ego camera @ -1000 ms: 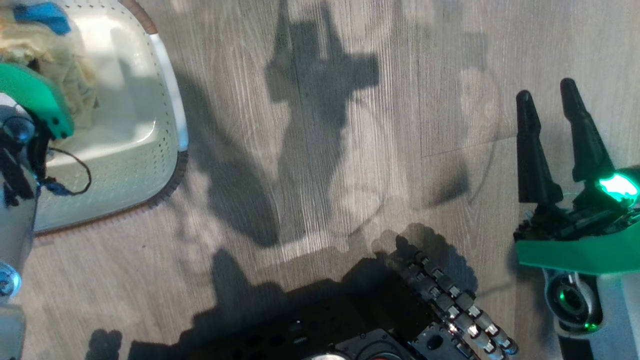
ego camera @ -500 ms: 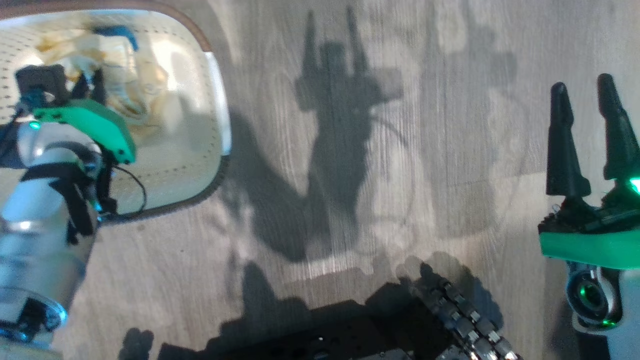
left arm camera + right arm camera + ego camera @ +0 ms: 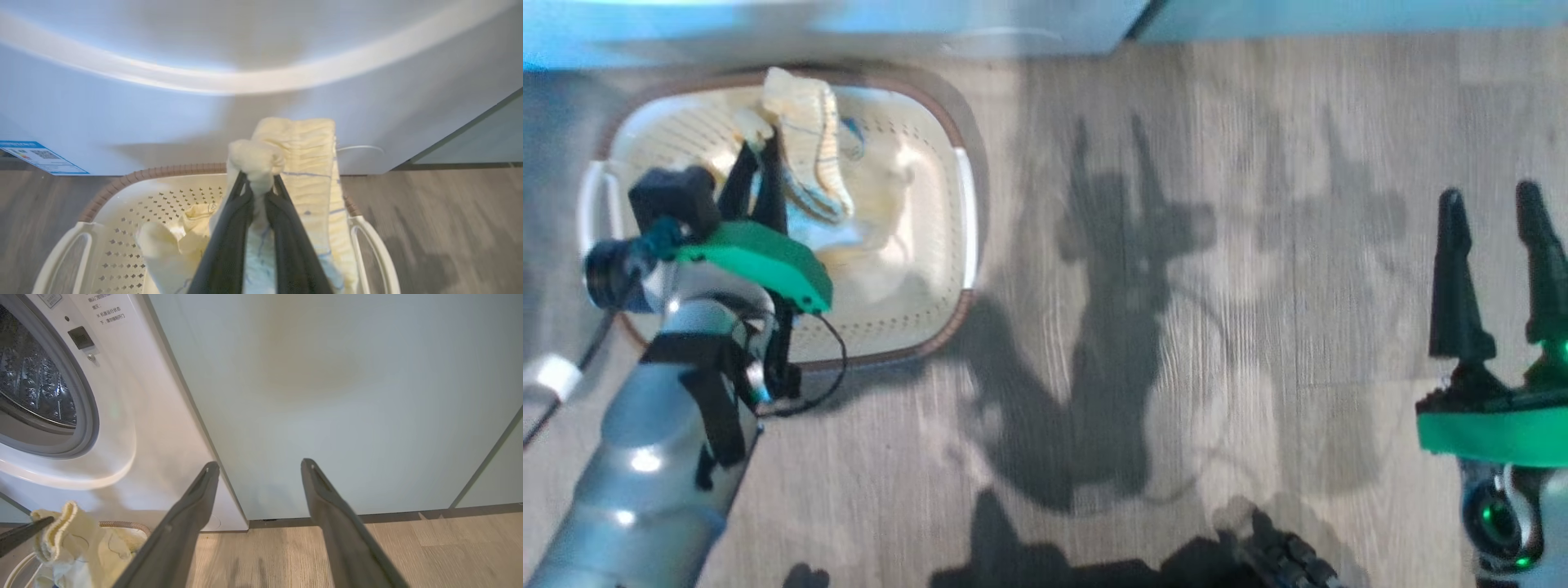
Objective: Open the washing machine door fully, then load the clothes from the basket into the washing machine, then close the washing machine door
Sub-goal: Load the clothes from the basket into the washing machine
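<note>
My left gripper [image 3: 257,179] is shut on a cream-yellow garment [image 3: 302,151] with thin blue lines, held up above the basket [image 3: 122,183]. More of the clothes [image 3: 179,228] lie inside it. In the head view the basket [image 3: 968,237] sits at the upper left, with the left gripper [image 3: 760,159] and the lifted garment [image 3: 805,143] over it. The washing machine [image 3: 135,396] stands just behind, its steel drum mouth [image 3: 36,384] uncovered. The washing machine door is out of view. My right gripper [image 3: 259,465] is open and empty, also at the head view's right [image 3: 1494,212].
Pale green cabinet doors [image 3: 347,396] stand right of the washer, down to a dark plinth. A blue energy sticker [image 3: 36,157] marks the washer's lower front. Wood-look floor [image 3: 1176,286] stretches between basket and right gripper, with my dark base at the bottom edge.
The head camera has tilted up, so the basket slid into fuller view. My left gripper has risen from the basket with the garment pinched in it. The right gripper stays open.
</note>
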{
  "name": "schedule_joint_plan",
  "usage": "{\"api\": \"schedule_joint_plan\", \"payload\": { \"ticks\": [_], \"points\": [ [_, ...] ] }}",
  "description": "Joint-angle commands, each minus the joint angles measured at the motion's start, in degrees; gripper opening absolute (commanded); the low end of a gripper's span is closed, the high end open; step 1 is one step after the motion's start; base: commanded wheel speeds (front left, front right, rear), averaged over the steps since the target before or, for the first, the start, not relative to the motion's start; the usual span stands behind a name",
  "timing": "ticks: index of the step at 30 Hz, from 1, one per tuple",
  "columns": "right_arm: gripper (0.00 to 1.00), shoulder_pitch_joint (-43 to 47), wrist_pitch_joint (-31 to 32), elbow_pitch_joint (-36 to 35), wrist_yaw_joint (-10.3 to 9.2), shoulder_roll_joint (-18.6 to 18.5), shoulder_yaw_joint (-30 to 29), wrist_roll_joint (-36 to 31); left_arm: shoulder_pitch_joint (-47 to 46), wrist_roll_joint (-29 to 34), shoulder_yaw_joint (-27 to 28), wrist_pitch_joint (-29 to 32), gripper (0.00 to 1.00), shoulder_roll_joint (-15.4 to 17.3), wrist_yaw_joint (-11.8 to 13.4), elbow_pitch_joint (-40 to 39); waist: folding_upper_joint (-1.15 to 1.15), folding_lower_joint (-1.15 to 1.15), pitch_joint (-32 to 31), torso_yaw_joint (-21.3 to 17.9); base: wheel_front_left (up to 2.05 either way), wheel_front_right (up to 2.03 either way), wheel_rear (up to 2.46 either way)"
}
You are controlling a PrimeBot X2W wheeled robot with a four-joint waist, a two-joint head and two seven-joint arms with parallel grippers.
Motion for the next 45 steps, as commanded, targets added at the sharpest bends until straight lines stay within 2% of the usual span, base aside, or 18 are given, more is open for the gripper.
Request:
{"api": "schedule_joint_plan", "payload": {
  "ticks": [1, 10, 18, 28, 37, 45],
  "points": [
    [1.0, 2.5, -0.4, -0.6, -0.16, -0.9, 0.5, -0.9, 2.9, 1.1, 2.9, -0.6, 0.0, 1.1, 1.0, -4.2, 0.0, 0.01, -4.1, 2.5, 0.0, 0.0, 0.0],
    [1.0, 5.1, -0.4, 2.2, -0.16, -0.9, -0.3, -1.9, 9.9, 4.8, 5.5, -0.6, 0.0, -0.7, 2.4, -14.4, 0.0, 0.01, -12.2, 4.5, 0.0, 0.0, 0.0],
    [1.0, 8.5, -0.4, 4.5, -0.16, -0.9, 0.7, -4.7, 19.4, 7.3, 7.5, -0.6, 0.0, -2.1, 3.4, -22.0, 0.0, 0.01, -22.4, 6.1, 0.0, 0.0, 0.0],
    [1.0, 12.4, 1.0, 4.8, -0.16, -0.9, 1.0, -6.9, 29.1, 8.2, 7.1, -0.6, 0.0, -2.7, 4.4, -27.3, 0.0, 0.01, -31.9, 7.9, 0.0, 0.0, 0.0],
    [1.0, 16.2, 3.3, 2.9, -0.16, -0.9, 1.0, -7.3, 34.4, 7.8, 6.6, 0.3, 0.0, -2.3, 4.9, -30.2, 0.0, 0.01, -36.8, 8.8, 0.0, 0.0, 0.0],
    [1.0, 17.7, 4.3, 1.6, -0.16, -0.9, 1.4, -7.1, 36.6, 7.4, 6.7, 0.9, 0.0, -1.8, 5.5, -31.9, 0.0, 0.01, -38.4, 8.5, 0.0, 0.0, 0.0]
  ]
}}
